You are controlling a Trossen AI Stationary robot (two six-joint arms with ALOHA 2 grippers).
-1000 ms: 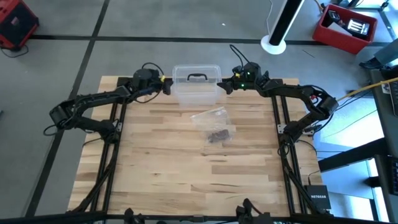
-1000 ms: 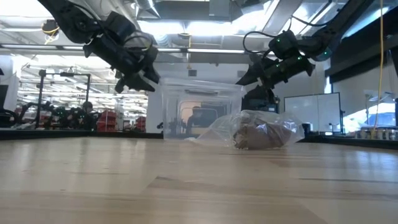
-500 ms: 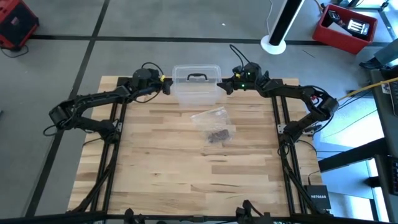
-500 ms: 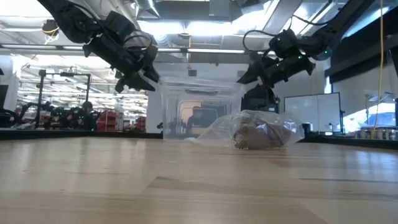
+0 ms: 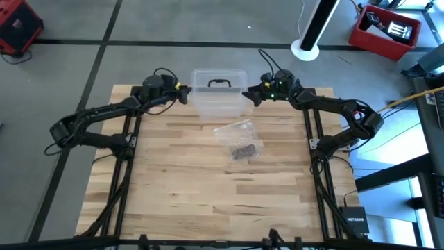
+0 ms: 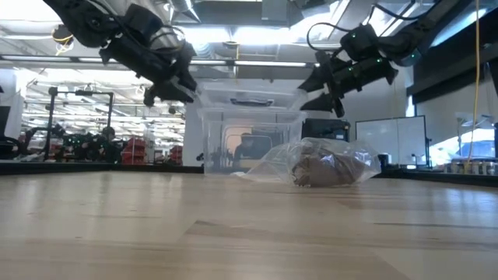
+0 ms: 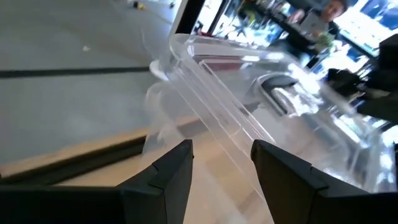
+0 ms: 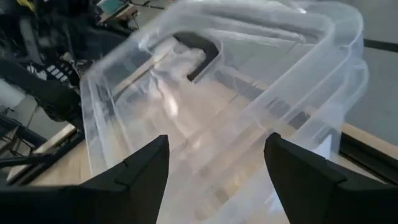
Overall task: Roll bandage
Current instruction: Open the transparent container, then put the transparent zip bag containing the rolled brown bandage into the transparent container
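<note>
The left tool (image 5: 185,92) stands at the left edge of the clear box (image 5: 218,104), at lid height, with its fingers (image 7: 163,175) apart and the lid's rim running between them; whether they press on the rim cannot be told. The right tool (image 5: 248,94) stands at the opposite edge of the box, its fingers (image 8: 140,168) likewise apart with the box corner between them. In the low view the lid (image 6: 250,99) sits slightly raised above the box body, with the left tool (image 6: 180,87) and right tool (image 6: 320,84) at its two ends. A dark handle (image 5: 220,84) lies on top of the lid. The bandage (image 5: 244,151) lies inside a crinkled clear bag (image 5: 238,137) on the worktop (image 5: 208,201), on the near side of the box, between the two tools and apart from both. In the low view the bandage (image 6: 323,170) shows as a brown bundle resting on the worktop surface inside the bag (image 6: 311,162).
</note>
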